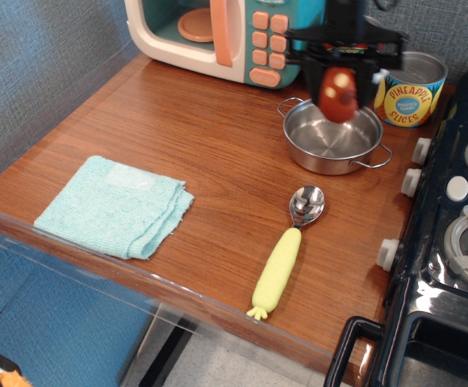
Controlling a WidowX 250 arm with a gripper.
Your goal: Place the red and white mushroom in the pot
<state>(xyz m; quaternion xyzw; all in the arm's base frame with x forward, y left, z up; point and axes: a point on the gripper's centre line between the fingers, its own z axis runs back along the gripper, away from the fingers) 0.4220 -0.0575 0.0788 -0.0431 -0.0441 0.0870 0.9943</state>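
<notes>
The red and white mushroom (339, 94) hangs in my gripper (340, 85), whose black fingers are shut on its sides. It is held in the air above the shiny steel pot (332, 136), over the pot's middle to far side. The pot stands on the wooden counter at the back right, with its wire loop handles at the far left and near right. Nothing shows inside it. The mushroom's stem is hidden; I see only the red cap with pale spots.
A toy microwave (218, 36) stands at the back. A pineapple slices can (411, 89) stands behind the pot, partly hidden by my arm. A spoon with a yellow handle (286, 254) and a folded blue cloth (114, 205) lie nearer. A toy stove (452, 242) borders the right side.
</notes>
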